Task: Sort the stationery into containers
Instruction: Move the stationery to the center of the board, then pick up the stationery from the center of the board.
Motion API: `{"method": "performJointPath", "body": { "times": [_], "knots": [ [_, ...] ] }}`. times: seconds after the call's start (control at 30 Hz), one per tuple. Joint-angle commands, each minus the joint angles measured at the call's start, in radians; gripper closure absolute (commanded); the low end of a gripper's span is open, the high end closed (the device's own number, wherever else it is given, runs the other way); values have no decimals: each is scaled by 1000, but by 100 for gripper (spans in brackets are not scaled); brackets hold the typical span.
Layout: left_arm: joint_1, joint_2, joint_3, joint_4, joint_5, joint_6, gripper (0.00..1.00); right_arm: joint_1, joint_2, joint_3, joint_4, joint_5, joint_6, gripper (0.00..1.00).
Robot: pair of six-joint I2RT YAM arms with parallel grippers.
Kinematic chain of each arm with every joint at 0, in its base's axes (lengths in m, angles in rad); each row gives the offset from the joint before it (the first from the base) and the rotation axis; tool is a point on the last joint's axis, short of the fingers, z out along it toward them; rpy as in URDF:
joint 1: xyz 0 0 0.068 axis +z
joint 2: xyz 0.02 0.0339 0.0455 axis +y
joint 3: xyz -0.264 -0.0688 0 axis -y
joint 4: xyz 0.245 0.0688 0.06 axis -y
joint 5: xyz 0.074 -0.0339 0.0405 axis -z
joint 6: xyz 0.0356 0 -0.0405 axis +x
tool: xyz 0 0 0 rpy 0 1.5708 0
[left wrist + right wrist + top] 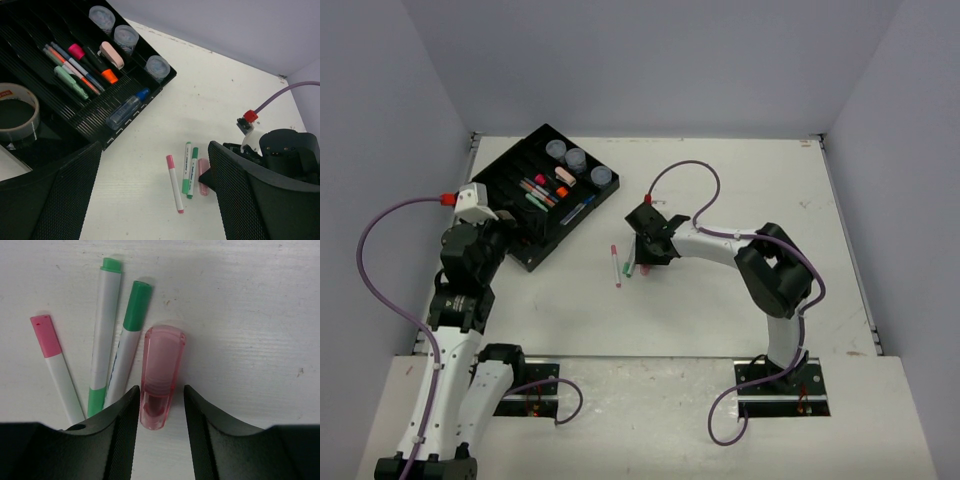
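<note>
Currently the right fingers stand open astride the pink piece near the tray, aligned for pickup, while the left fingers hang wide open and empty at the tray's edge.

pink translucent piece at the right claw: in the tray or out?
Out. The pink piece lies flat on the white table beside two green pens, straddled by the right claw, apart from the black tray.
</note>
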Motion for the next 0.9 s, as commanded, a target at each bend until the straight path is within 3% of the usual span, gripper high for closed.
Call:
{"method": "performJointPath", "body": {
  "times": [0.0,0.17,0.4,0.5,0.57,0.7,0.87],
  "knots": [
    [1,-2,-5,13,29,31,11,7,-5,-39,-21,65,17,58],
    [1,12,-5,22,72,33,11,7,-39,-100,28,28,-4,67],
    [1,68,-5,27,159,40,2,7,-45,-135,24,6,-15,64],
    [1,86,-17,53,203,24,0,6,-74,-165,28,17,-13,75],
    [-4,99,-46,97,268,0,0,8,-117,-189,47,25,-22,91],
    [-64,167,-123,282,423,-89,0,16,-266,-238,75,39,-36,96],
    [-180,294,-221,646,575,-290,0,80,-511,-316,166,44,-100,100]
  ]
}}
